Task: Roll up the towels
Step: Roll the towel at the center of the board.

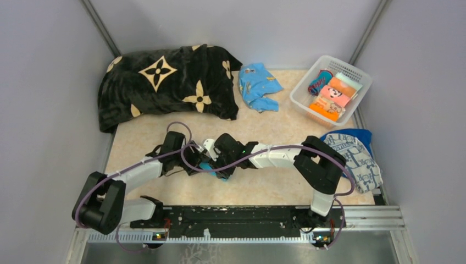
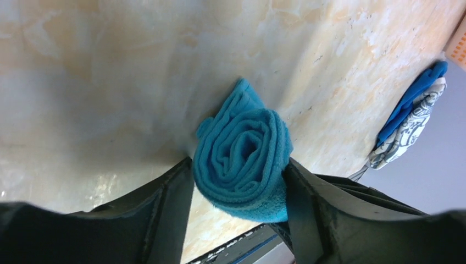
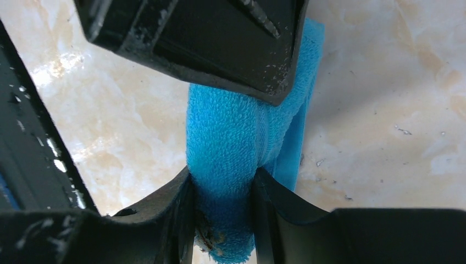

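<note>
The small turquoise towel is rolled into a tight spiral at the table's middle, between both grippers. In the left wrist view the roll's end faces the camera and my left gripper is closing on it, one finger on each side. In the right wrist view my right gripper is shut on the roll's other end, with the left gripper's black body above. The white towel with dark-blue print lies on the royal-blue towel at the right edge; both show in the left wrist view.
A black blanket with cream flowers lies at the back left. A light-blue printed cloth lies at the back middle. A white basket with rolled items stands at the back right. Grey walls close both sides.
</note>
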`<state>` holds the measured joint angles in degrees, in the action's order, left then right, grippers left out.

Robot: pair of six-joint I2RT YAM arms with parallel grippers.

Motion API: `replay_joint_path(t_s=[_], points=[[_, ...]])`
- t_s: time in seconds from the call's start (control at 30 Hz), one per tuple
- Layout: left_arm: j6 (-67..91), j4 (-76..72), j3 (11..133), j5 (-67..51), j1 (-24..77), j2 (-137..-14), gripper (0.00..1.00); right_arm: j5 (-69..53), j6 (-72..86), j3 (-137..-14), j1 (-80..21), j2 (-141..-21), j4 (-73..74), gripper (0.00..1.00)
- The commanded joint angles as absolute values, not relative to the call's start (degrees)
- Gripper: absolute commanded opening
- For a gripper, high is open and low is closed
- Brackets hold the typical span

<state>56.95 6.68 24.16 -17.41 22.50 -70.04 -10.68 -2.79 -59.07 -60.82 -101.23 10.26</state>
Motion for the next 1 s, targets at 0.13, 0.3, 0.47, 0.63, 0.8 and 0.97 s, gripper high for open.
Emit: replay_joint_path(t_s=[0.13,0.3,0.47,0.63,0.8,0.97], points=[[54.6,6.1,24.8,-15.7,22.6,-78.2,0.52,-13.9,2.1,-59.8,-60.6,-104.9,13.8,0.32],[53.7,7.8,24.9,-14.7,22.6,-79.2,0.44,-3.5,0.3,-61.4,-62.7,-103.1,15.3,0.51],[53.0,9.1,25.6,-14.4,22.6,-80.3,0.43,6.7,-2.9,-64.3,-66.9,-103.4,16.6,0.59],[52.3,10.3,26.2,-13.7,22.7,-81.1,0.44,12.0,-4.5,-67.2,-69.8,-105.7,17.9,0.61],[52.0,10.9,26.5,-13.8,22.6,-82.2,0.44,15.8,-5.3,-69.4,-71.4,-108.2,18.8,0.62],[52.1,11.8,26.6,-13.4,22.7,-81.8,0.44,15.9,-5.3,-71.0,-71.8,-109.9,19.5,0.63]])
